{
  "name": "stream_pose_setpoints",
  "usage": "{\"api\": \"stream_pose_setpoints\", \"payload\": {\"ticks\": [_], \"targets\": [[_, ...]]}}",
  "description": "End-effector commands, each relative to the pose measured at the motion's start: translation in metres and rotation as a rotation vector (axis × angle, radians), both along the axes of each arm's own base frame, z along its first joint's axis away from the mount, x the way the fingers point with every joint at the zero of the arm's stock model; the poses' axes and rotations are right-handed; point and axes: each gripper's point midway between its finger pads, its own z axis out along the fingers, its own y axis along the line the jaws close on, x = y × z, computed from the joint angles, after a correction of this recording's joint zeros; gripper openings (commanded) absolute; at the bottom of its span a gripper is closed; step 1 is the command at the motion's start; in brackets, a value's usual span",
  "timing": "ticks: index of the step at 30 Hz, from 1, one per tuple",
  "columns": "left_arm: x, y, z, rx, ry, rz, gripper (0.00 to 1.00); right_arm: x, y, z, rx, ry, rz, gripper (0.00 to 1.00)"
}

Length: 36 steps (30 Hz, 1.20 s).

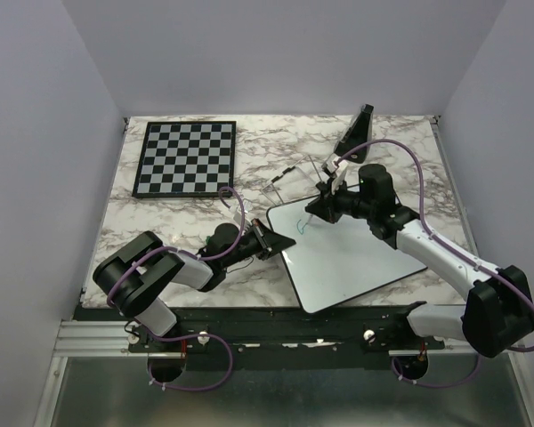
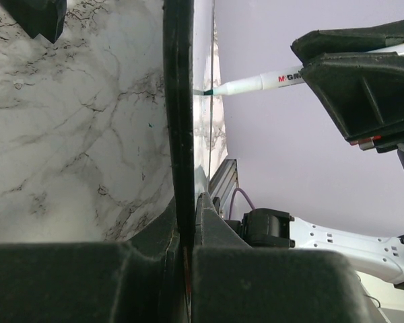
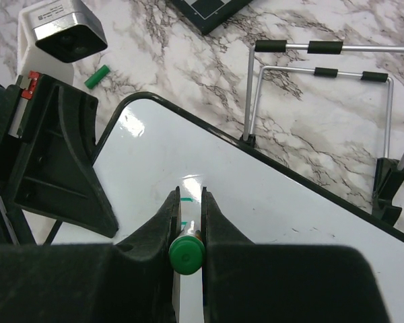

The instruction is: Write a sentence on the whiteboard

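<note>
The whiteboard point(image 1: 347, 258) is tilted up over the marble table, right of centre. My left gripper point(image 1: 271, 240) is shut on its left rim, which runs edge-on between the jaws in the left wrist view point(image 2: 178, 101). My right gripper point(image 1: 325, 203) is shut on a green-ended white marker point(image 3: 187, 256) over the board's top left part point(image 3: 289, 222). The marker point(image 2: 256, 84) has its tip against the board face. Of the sentence, only a couple of short green strokes point(image 3: 186, 200) show, near the tip point(image 1: 301, 224).
A checkered chessboard point(image 1: 185, 158) lies at the back left. A wire stand point(image 3: 323, 87) and a black prop point(image 1: 356, 132) stand behind the whiteboard. A green marker cap point(image 3: 97, 76) lies on the marble beside the left gripper's fingers point(image 3: 60, 161).
</note>
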Motion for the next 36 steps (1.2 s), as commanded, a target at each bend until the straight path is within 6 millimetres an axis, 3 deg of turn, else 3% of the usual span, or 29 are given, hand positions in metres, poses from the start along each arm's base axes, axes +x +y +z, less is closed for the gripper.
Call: {"api": "stream_pose_setpoints", "payload": {"ticks": [1, 6, 13, 20, 30, 36], "targets": [[-0.006, -0.009, 0.01, 0.004, -0.107, -0.066, 0.0, 0.0, -0.006, -0.008, -0.048, 0.006, -0.021, 0.01], [-0.007, -0.008, 0.011, 0.005, -0.108, -0.066, 0.0, -0.025, 0.003, -0.013, -0.052, 0.065, 0.139, 0.01], [-0.007, -0.009, 0.011, 0.012, -0.111, -0.067, 0.0, -0.052, 0.002, -0.019, -0.081, 0.091, 0.267, 0.0], [-0.007, -0.009, 0.011, 0.007, -0.109, -0.071, 0.0, -0.027, -0.002, 0.013, -0.047, -0.021, 0.153, 0.01], [-0.006, -0.009, 0.011, 0.007, -0.112, -0.069, 0.0, -0.001, -0.008, 0.005, -0.067, -0.024, 0.05, 0.01], [-0.006, -0.01, 0.011, 0.002, -0.113, -0.072, 0.0, 0.011, -0.007, 0.01, -0.04, -0.046, 0.005, 0.01]]}}
